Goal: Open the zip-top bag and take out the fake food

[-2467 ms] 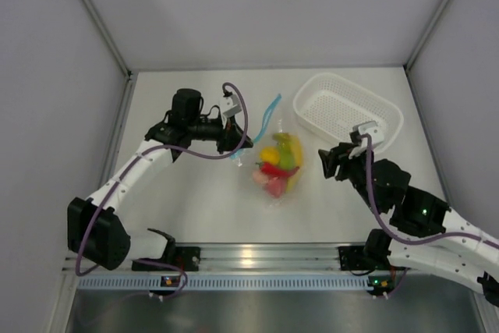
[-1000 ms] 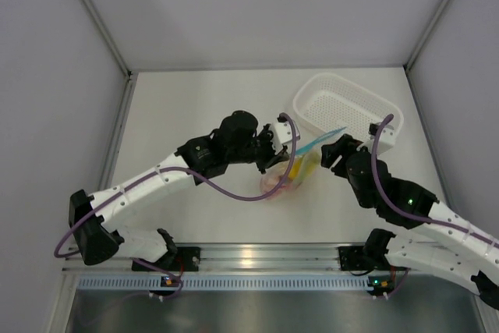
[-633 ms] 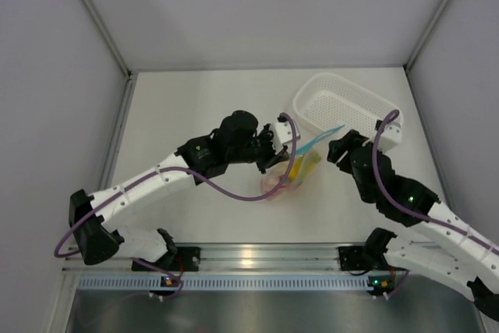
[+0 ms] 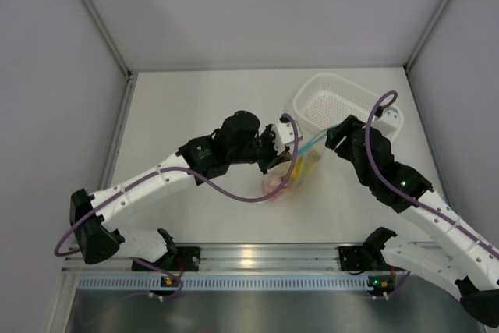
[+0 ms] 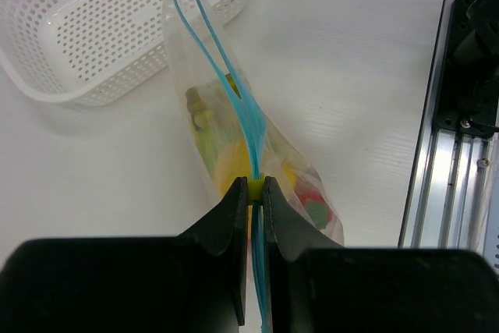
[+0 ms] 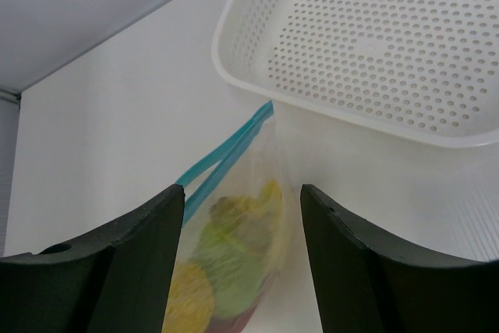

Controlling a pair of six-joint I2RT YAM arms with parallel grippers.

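L wrist cam shows left hand [image 5: 256, 186] pinching zip-top bag [image 5: 204, 76].

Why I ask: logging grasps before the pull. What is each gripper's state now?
Left gripper: closed on the light blue zip strip of the small clear plastic zip-top bag.
Right gripper: open, jaws either side of that bag, holding nothing.
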